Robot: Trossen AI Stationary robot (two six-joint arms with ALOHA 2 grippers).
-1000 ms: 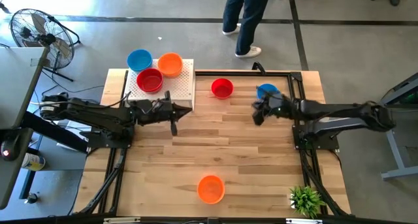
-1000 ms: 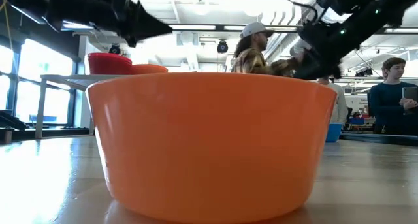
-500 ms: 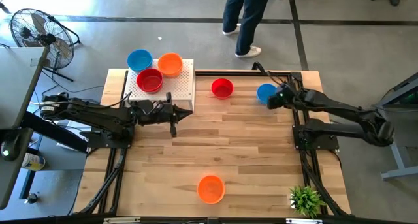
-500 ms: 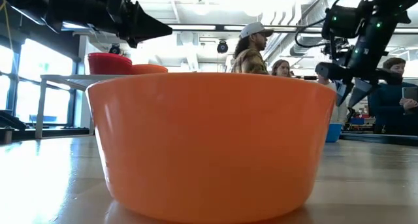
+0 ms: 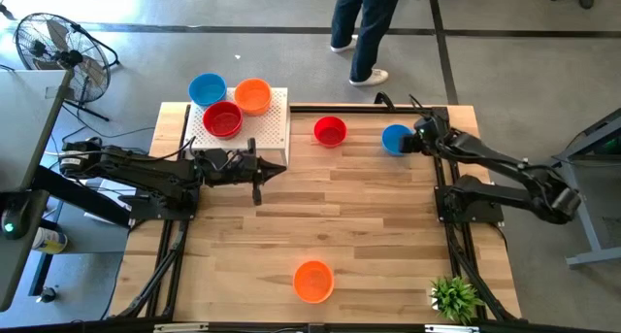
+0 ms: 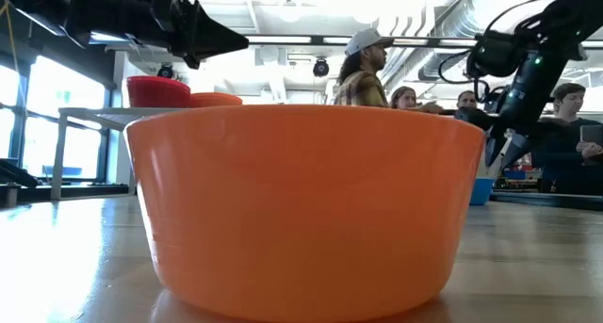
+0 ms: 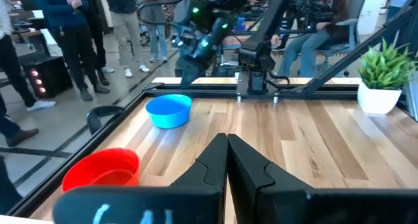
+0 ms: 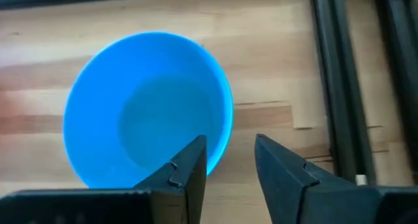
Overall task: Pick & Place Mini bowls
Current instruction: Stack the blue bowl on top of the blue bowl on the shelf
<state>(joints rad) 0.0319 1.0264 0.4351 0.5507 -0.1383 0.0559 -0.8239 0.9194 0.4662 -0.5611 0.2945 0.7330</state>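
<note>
Right end effector over a blue mini bowl

Left end effector [image 5: 258,168] hovers closed and empty beside the white stand [image 5: 271,131]; right end effector [image 8: 228,160], fingers parted, straddles the blue mini bowl's [image 8: 147,110] rim on the tabletop [image 5: 369,226].

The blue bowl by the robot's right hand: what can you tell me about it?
The blue bowl is small, round and glossy, plastic-looking, and empty. It sits upright on the wooden table near its far edge, right of a red bowl. The right hand hovers just above it, fingers open astride its rim, not visibly gripping.
</note>
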